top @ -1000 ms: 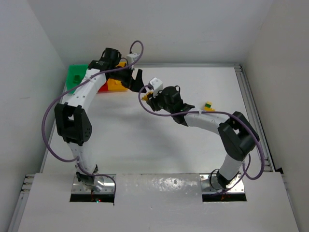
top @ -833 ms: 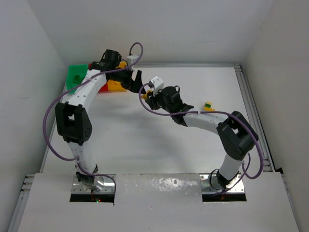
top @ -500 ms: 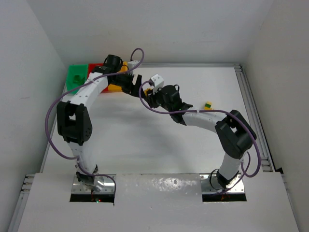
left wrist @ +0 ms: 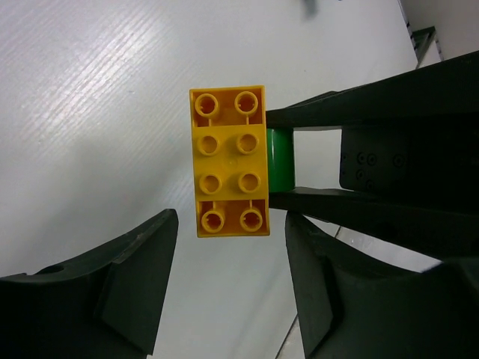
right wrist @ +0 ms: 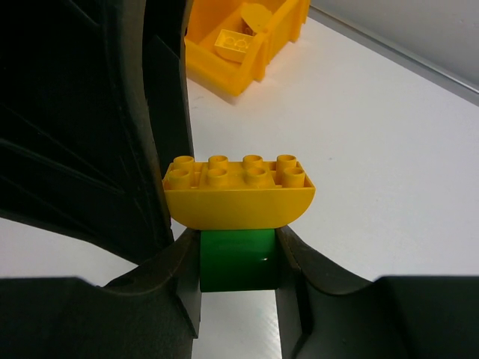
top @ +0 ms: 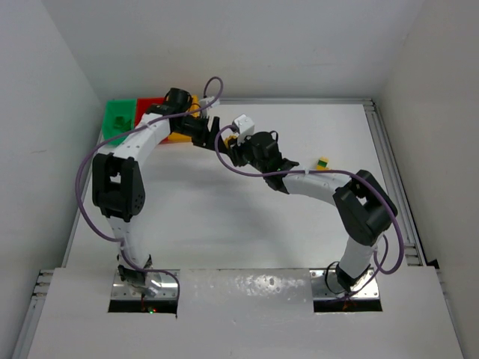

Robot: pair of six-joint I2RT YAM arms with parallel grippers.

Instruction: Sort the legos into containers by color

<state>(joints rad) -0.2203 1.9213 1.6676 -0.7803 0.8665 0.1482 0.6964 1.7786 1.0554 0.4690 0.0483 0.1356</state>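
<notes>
Since a second before, the left gripper (top: 207, 132) had been swung off the containers toward 5 o'clock and brought close to the right gripper (right wrist: 238, 258). The red bin (top: 150, 105) and more of the green bin (top: 118, 120) were thereby uncovered, while the right gripper was hardly shifted. From above, the yellow bin (right wrist: 224, 75) was largely hidden under the left arm, the yellow of the held stack could be made out, and a darker patch inside the green bin was too small to identify. In the wrist views one green brick (right wrist: 238, 258) was seen pinched between the right gripper's fingers, with one yellow brick (left wrist: 228, 161) of eight studs seated on top of it. The left fingers (left wrist: 127, 284) were spread wide at either side of the near end of that yellow brick, with a gap left on both sides. Three bins were counted in a row at the table's (top: 224, 224) 10 o'clock corner. Two yellow pieces (right wrist: 233, 43) could be seen in the yellow bin. Two loose legos (top: 323, 164), one green and one yellow, lay together on the table at 3 o'clock from the right gripper, well apart from the bins.
</notes>
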